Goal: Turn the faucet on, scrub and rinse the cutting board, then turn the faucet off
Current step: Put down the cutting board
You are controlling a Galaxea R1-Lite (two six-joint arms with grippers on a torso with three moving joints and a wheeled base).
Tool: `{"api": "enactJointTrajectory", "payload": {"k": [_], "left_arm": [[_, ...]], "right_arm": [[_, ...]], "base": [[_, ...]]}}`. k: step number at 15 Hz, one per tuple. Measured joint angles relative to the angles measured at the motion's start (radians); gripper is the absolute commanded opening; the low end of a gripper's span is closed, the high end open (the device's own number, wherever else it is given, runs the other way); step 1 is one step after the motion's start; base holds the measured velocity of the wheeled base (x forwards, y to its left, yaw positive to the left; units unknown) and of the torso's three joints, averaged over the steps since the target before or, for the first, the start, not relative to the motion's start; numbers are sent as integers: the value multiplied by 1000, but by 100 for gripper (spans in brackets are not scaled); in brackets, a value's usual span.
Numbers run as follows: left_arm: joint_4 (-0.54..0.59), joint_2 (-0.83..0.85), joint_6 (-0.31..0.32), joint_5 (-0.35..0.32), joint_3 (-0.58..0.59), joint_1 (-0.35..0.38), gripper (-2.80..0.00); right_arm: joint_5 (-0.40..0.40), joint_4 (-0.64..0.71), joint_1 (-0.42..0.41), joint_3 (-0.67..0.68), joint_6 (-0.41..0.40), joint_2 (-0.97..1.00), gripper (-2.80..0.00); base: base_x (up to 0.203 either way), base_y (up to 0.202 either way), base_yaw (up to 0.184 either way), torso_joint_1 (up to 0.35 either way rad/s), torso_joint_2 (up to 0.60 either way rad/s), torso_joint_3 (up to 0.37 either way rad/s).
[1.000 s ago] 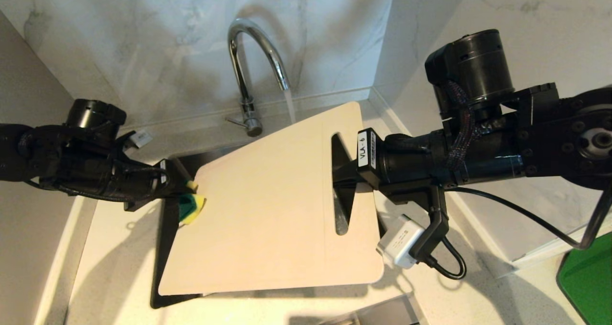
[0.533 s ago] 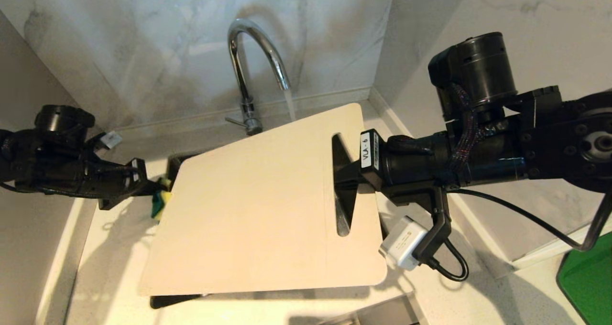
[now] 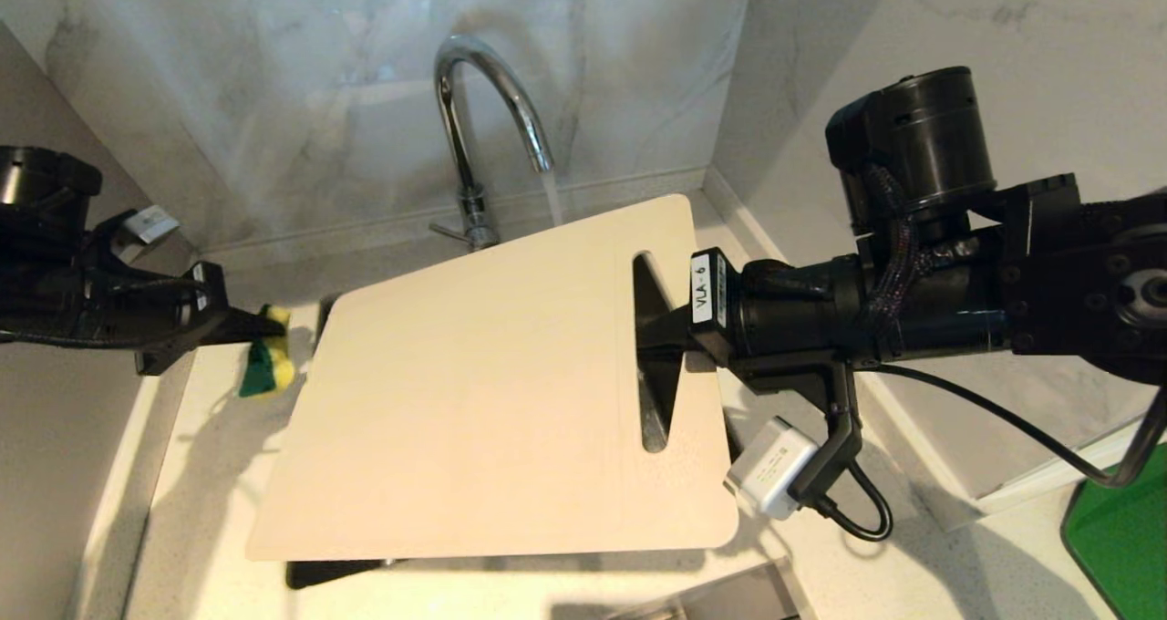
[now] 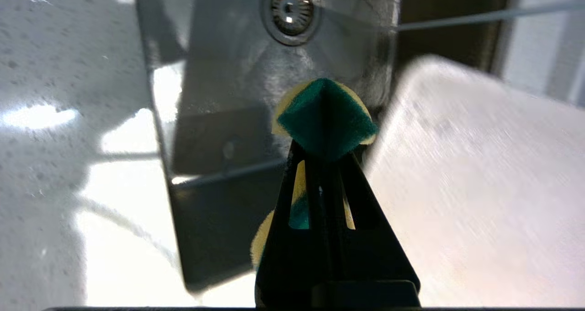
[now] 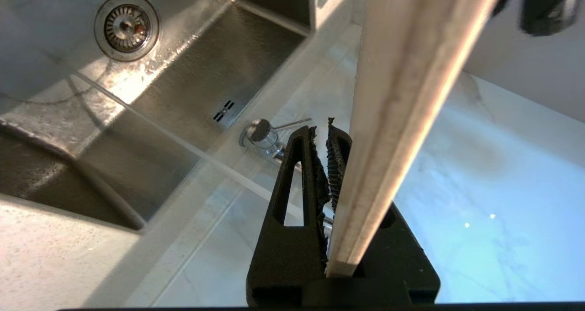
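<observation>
**Board held by one edge over the sink, water running – slip and splash risk**

My right tool (image 3: 658,345) is clenched on the board (image 3: 492,392) at the handle-slot end, gripping the thin edge only. The board hangs tilted over the sink (image 5: 183,87), its far corner just under the tap (image 3: 483,137), with the stream (image 3: 552,199) falling past it into the sink. My left tool (image 3: 244,326) is clamped on a green-and-yellow sponge (image 3: 263,365), just beside the board's left edge, apart from it, over the bench (image 3: 196,474).

Risks as I judge them:
- The board is big, wet and pinched at one short end. Pressing the sponge on the far side could lever it and twist it out of my right tool, dropping it into the sink.
- Water hitting the tilted board may run off toward the bench rather than the basin.
- The sponge is pinched by a corner and could pull free on a hard scrub.
- Reaching for the lever (image 3: 449,232) means passing close to the board's back corner; a bump would shift it.
</observation>
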Motion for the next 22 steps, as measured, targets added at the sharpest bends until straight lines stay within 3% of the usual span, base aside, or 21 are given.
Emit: {"api": "enactJointTrajectory", "payload": {"k": [5,8,11,15,18,22], "left_arm": [[38,-59,4,7,0,17,-280],[82,-70,20,45,5,21,-280],[96,-83,98,97,32,27,-280],[98,-98,112,115,90,35,-280],[97,-106,166,140,131,36,-280],[96,-122,234,232,171,33,-280]], "right_arm": [[4,-3,1,17,21,-24,-280],[18,-37,-1,26,47,-39,-280],[35,-72,-5,35,69,-59,-280],[43,-73,-14,40,78,-86,-280],[43,-74,-16,41,82,-106,-280],[43,-143,-23,46,151,-128,-280]], "base": [[0,0,0,0,0,0],[0,0,0,0,0,0],[0,0,0,0,0,0],[0,0,0,0,0,0],[0,0,0,0,0,0],[0,0,0,0,0,0]]}}
